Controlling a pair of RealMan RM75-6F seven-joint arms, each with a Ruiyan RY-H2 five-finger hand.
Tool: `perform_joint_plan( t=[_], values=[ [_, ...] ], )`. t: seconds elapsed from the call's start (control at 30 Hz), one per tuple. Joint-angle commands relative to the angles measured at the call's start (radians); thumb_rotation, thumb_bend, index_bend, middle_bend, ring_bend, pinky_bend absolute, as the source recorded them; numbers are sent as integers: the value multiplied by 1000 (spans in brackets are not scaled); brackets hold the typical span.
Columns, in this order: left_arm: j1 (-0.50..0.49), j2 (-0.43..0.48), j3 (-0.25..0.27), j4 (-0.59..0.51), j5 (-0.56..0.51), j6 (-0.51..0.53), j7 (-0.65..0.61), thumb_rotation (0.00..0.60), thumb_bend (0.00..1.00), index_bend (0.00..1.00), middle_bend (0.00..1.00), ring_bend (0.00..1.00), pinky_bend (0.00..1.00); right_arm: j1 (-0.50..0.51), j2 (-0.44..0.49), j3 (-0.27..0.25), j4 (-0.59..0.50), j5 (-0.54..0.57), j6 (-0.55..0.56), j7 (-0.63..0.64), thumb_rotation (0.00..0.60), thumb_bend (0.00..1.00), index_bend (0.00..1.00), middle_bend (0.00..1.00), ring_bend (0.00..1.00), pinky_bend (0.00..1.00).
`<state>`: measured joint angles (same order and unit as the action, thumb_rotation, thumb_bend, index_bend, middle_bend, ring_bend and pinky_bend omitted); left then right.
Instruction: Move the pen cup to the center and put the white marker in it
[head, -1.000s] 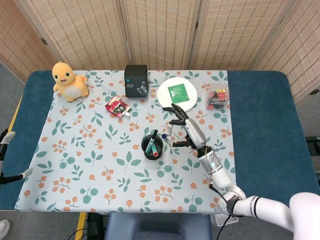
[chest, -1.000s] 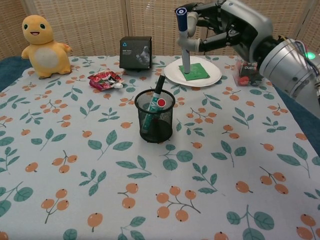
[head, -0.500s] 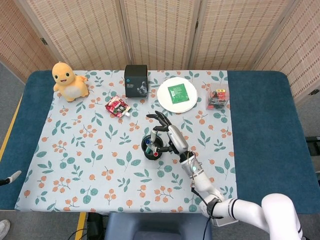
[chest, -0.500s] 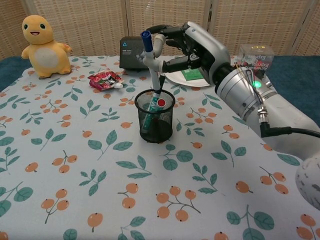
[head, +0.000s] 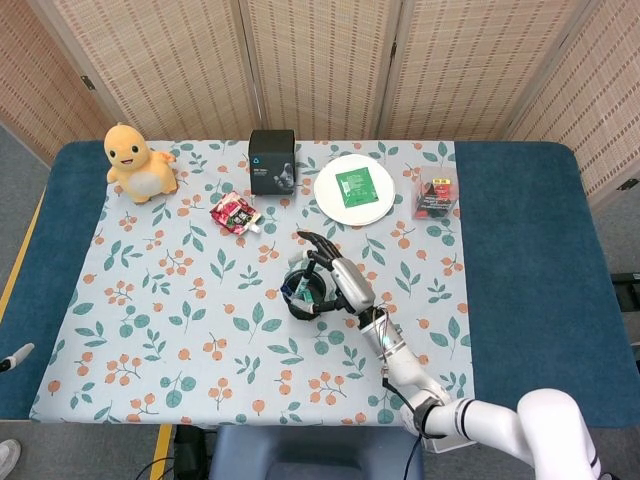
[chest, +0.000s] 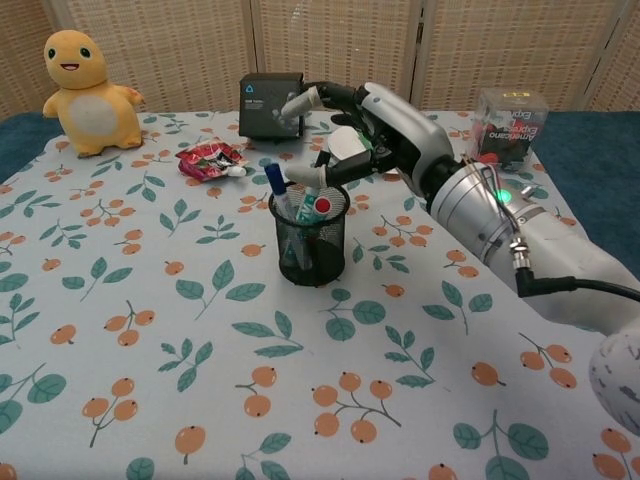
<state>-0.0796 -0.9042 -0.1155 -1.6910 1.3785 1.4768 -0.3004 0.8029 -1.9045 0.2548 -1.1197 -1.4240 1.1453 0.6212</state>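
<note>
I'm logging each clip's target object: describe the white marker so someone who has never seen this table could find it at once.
Find the black mesh pen cup near the middle of the leaf-and-berry tablecloth, just under the right hand. The white marker stands in it on the left, its blue cap up; the pens beside it have a red-ended cap and a green body.

The right hand (head: 335, 280) hovers, fingers spread, just right of the black mesh pen cup (head: 303, 294), below the white plate (head: 353, 190).
</note>
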Motion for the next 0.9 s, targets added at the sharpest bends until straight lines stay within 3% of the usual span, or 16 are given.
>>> perform_joint_plan(
  t=[0.03, 0.13, 0.23, 0.37, 0.5, 0.67, 0.9],
  values=[
    [-1, 4, 0, -8, 2, -3, 6, 600, 127, 0, 0, 0, 233, -14, 52, -4, -57, -2, -1, -62, 600, 84, 1, 0, 0, 0],
    [-1, 14, 0, -23, 8, 0, 15, 600, 127, 0, 0, 0, 233, -32, 143, -14, -125, -24, 10, -135, 600, 75, 0, 0, 0, 0],
    [1, 30, 0, -41, 23, 8, 30, 600, 127, 0, 0, 0, 233, -66, 323, -40, -226, -30, -6, -326, 600, 73, 0, 0, 0, 0],
    [-3, 46, 4, -66, 47, 14, 73, 600, 128, 0, 0, 0, 233, -166, 635, -69, -464, 81, -22, -643, 600, 81, 0, 0, 0, 0],
    [-16, 36, 9, -80, 55, 2, 149, 600, 128, 0, 0, 0, 233, -294, 806, -100, -596, 181, 93, -830, 600, 89, 0, 0, 0, 0],
    [-34, -5, 9, -76, 55, -10, 231, 600, 127, 0, 0, 0, 233, -438, 878, -147, -618, 273, 224, -922, 600, 95, 0, 0, 0, 0],
    [-54, -79, 10, -18, 29, -29, 352, 600, 128, 0, 0, 0, 233, -554, 804, -179, -500, 317, 320, -925, 600, 102, 0, 0, 0, 0]
  ],
)
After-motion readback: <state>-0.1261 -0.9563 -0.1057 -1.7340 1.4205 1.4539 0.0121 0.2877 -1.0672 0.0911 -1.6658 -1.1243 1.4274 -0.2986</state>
